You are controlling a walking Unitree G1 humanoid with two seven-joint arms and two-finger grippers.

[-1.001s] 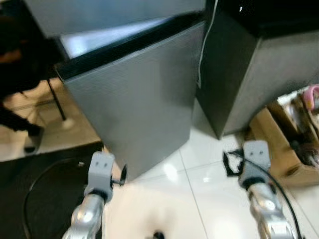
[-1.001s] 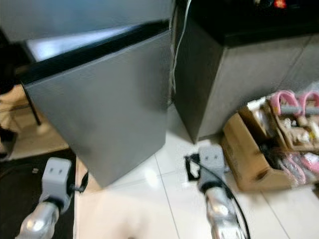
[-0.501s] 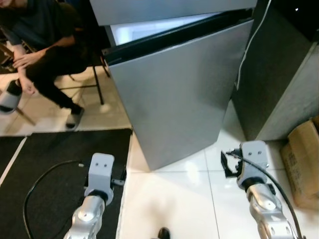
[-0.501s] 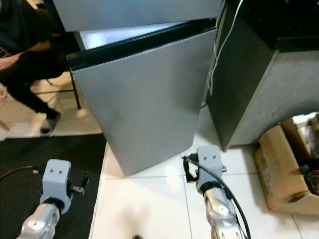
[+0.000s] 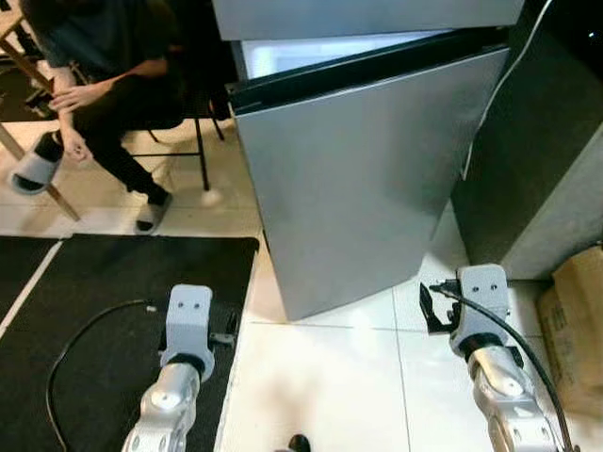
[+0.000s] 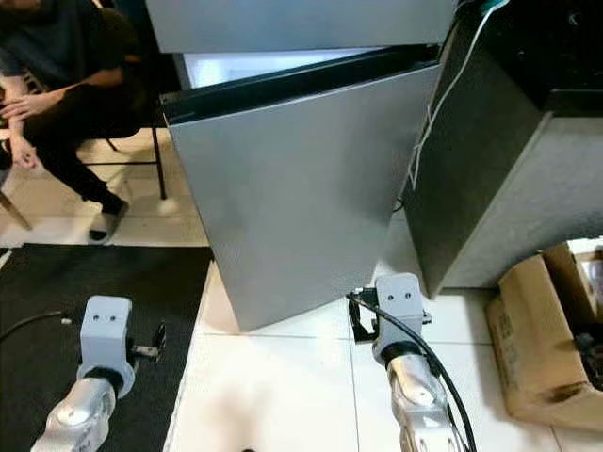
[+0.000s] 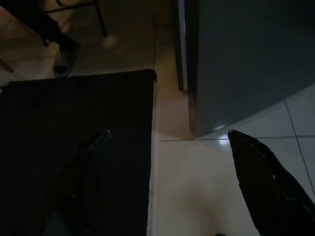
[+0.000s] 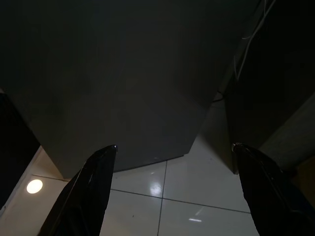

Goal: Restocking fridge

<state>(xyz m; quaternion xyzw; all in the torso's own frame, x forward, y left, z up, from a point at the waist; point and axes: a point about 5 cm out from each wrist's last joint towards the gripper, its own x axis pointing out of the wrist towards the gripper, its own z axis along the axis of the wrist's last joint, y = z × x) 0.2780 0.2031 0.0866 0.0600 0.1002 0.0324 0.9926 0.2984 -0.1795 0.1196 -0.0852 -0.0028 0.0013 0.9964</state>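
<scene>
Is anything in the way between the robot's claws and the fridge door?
Nothing visible is. Only bare white floor tiles lie between the open left gripper, the open right gripper and the ajar lower fridge door. The black mat and cardboard box sit off to the sides.

Brushed grey metal fridge door [image 5: 363, 179], glossy white floor tiles [image 5: 330, 377], matt black mat [image 5: 104, 311], brown cardboard box [image 6: 532, 330].

Left gripper [image 7: 167, 182] and right gripper [image 8: 174, 189] low, fingers spread apart.
</scene>
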